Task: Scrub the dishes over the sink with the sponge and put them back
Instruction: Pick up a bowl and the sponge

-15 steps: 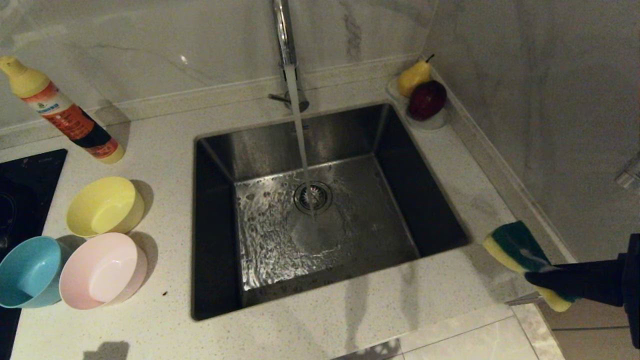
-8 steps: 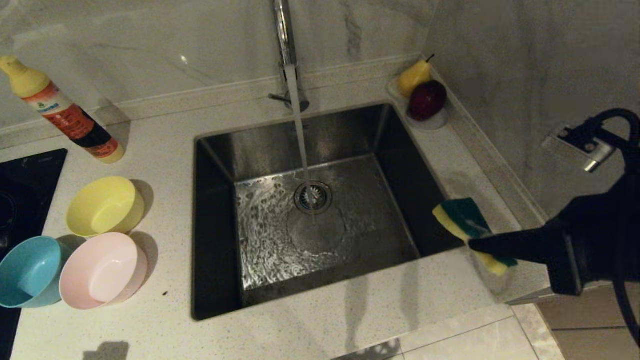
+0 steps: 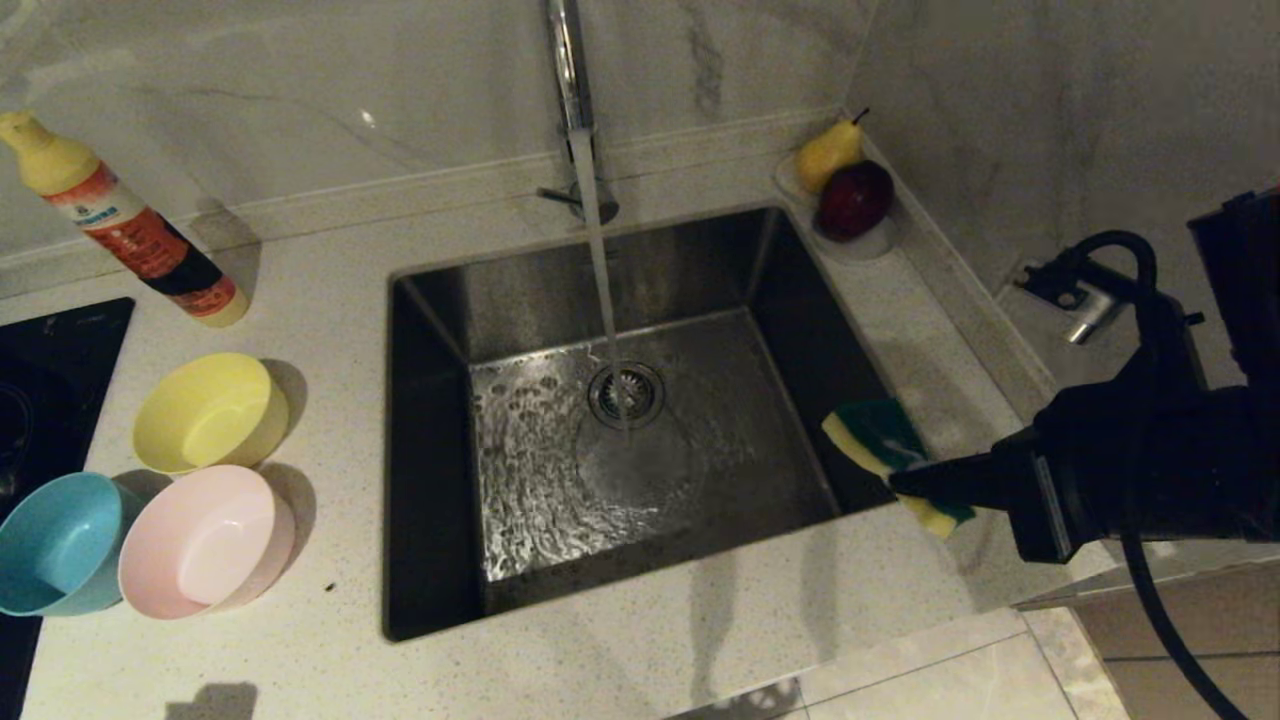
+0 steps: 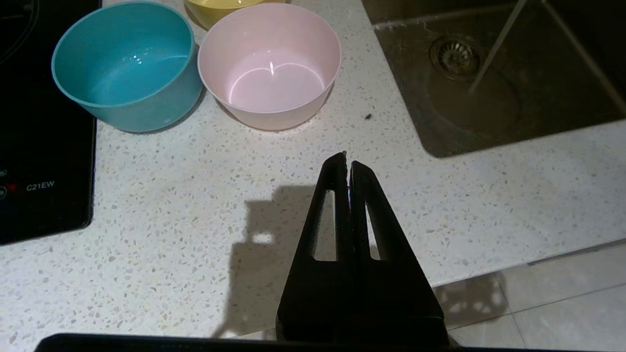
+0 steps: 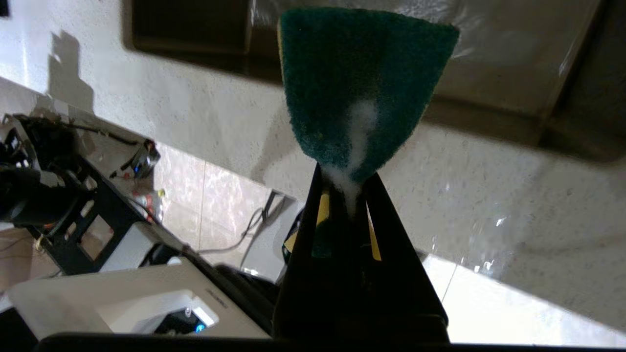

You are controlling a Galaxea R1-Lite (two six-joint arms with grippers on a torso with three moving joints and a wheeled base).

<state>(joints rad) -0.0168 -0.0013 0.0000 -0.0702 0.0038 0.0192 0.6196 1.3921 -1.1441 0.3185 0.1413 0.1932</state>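
My right pincer (image 3: 905, 480) is squeezed tight on the middle of the sponge (image 3: 880, 440), holding it just over the right edge of the sink (image 3: 440, 500), green side up, with white foam on it. I have a deep bite, but I think the wet sponge could slip out and drop into the sink. Water runs from the tap (image 3: 568, 70) onto the drain, so it might splash. The yellow bowl (image 3: 210, 412), pink bowl (image 3: 205, 540) and blue bowl (image 3: 60, 542) sit on the desk (image 3: 330, 300) left of the sink, unwashed I think. My left pincer (image 4: 348, 168) is shut and empty, near the pink bowl.
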